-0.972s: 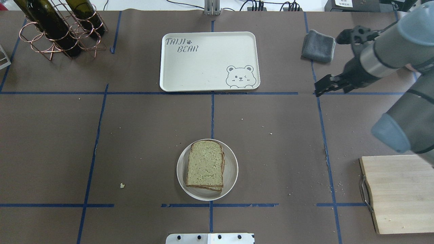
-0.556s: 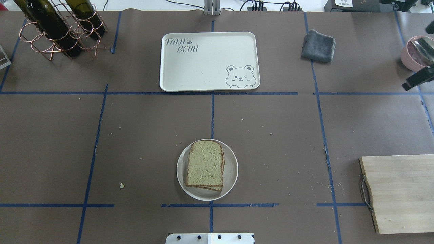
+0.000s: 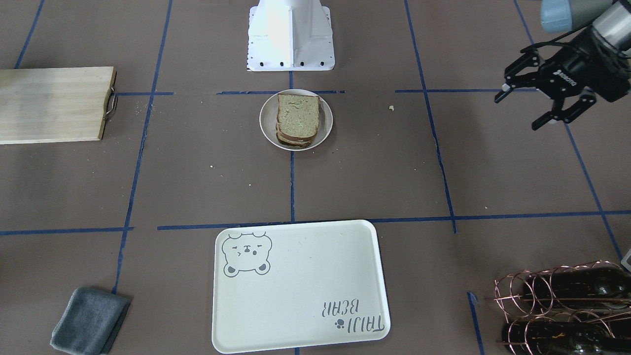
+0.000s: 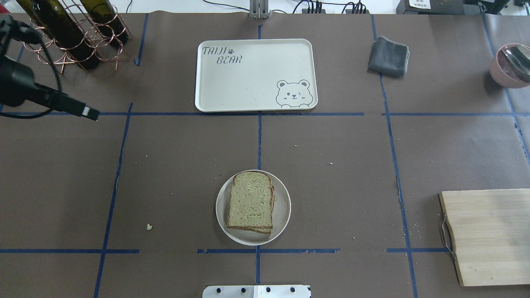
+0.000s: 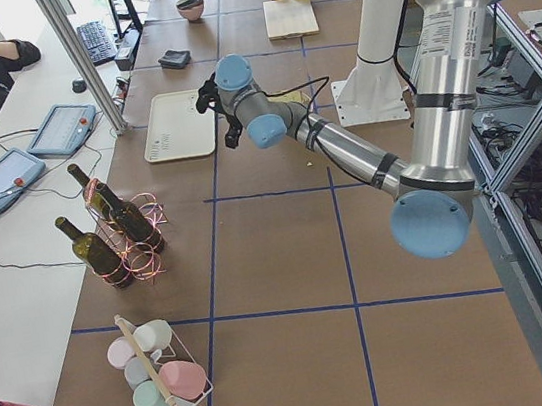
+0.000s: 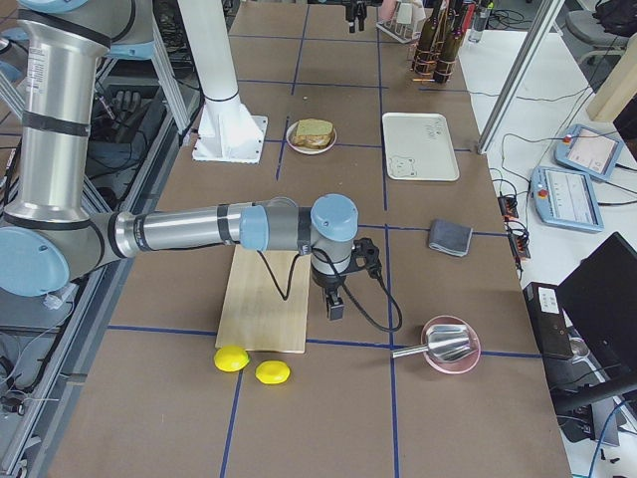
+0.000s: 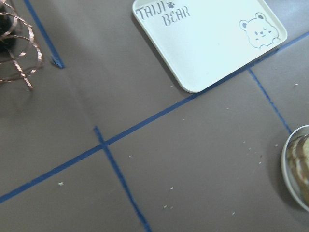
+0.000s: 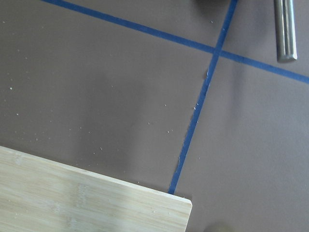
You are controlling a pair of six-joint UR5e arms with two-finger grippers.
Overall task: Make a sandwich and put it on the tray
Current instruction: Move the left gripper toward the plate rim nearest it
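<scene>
The sandwich (image 4: 250, 205), two bread slices stacked, lies on a small round off-white plate (image 4: 284, 215) at the near centre; no egg shows between the slices. It also shows in the front view (image 3: 297, 117). The cream tray (image 4: 256, 74) with the bear drawing lies empty at the far centre. My left gripper (image 3: 517, 112) is open and empty, hovering far to the sandwich's left near the table's left side (image 4: 85, 111). My right gripper (image 6: 335, 304) shows only in the right side view, above the cutting board's edge; it is open.
A copper rack of wine bottles (image 4: 70, 33) stands at the far left, close behind my left gripper. A grey cloth (image 4: 388, 56), a pink bowl with a spoon (image 4: 509, 65) and a wooden cutting board (image 4: 488, 236) lie on the right. Two lemons (image 6: 231, 358) lie beyond the board.
My right arm has pulled back to the right, out of the overhead view. My left arm has come into view at the left edge. The sandwich and tray have not moved.
</scene>
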